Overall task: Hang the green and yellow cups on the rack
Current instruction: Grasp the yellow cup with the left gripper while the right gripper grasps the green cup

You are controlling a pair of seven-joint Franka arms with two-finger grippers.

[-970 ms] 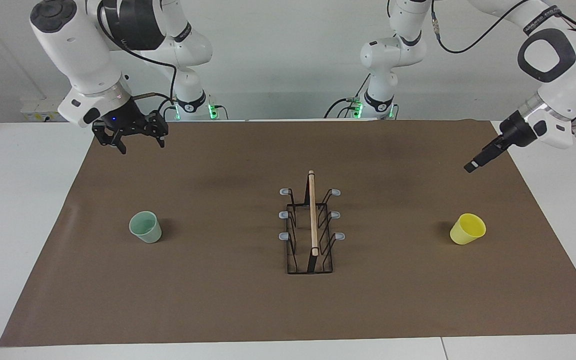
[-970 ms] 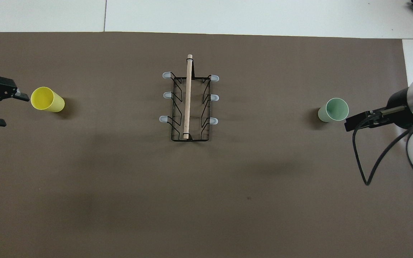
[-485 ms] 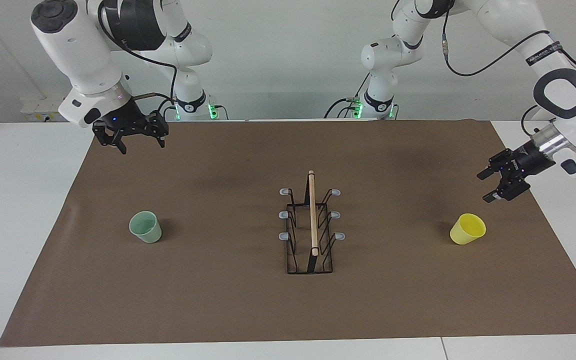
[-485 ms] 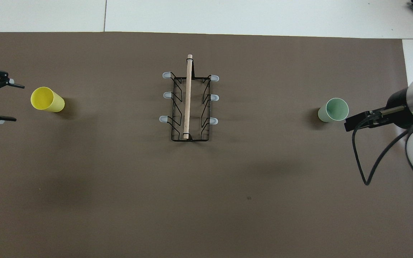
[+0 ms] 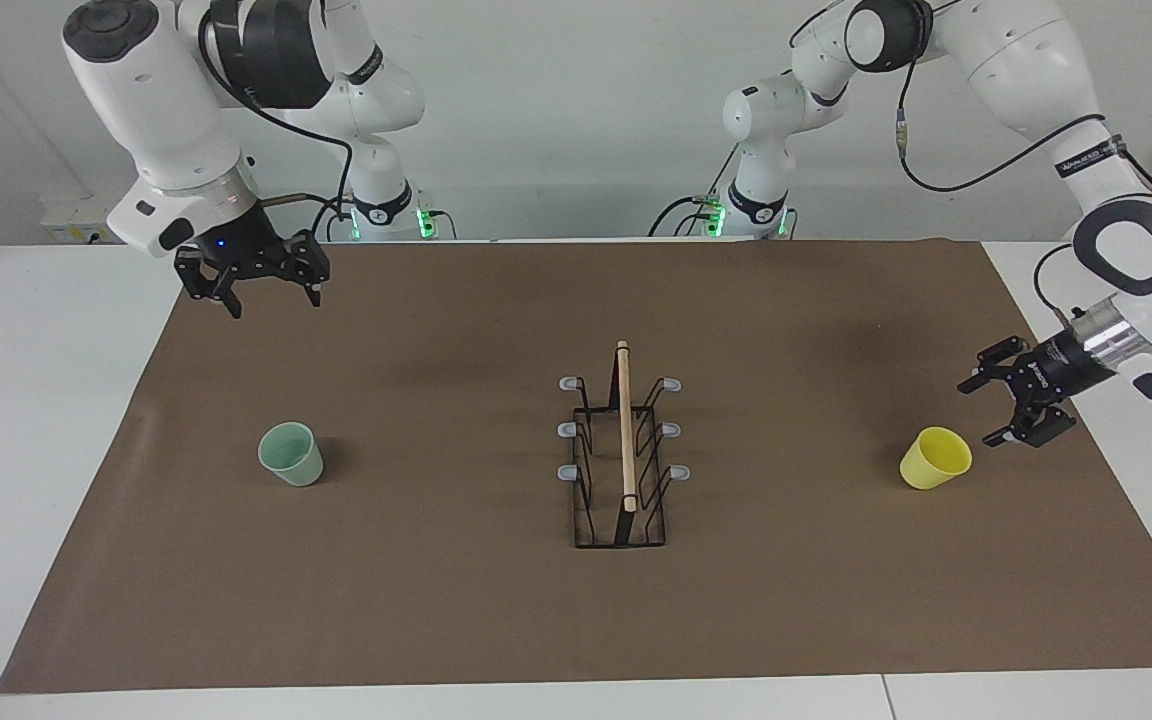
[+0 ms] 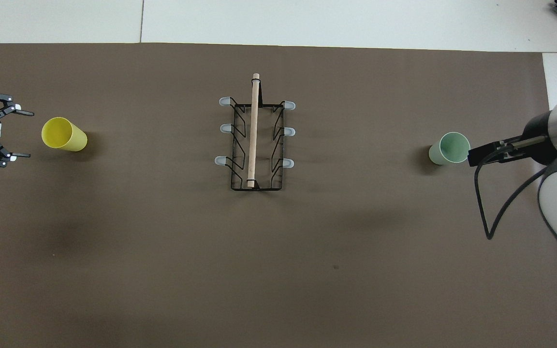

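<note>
**Left gripper partway down beside yellow cup; nothing hung yet**

Since a second ago your left gripper [image 5: 1004,408] has come partway down, just beside the yellow cup [image 5: 935,458], fingers apart, not touching it. Right gripper [image 5: 268,290] has barely shifted: fingers apart, empty, up high near the mat's right end (waiting, by the look of it). Green cup [image 5: 290,454] stands on the mat toward the right arm's end. Rack [image 5: 622,460] sits mid-table, all pegs bare. Progress: zero cups hung; both grasps and both hangs remain.
</note>
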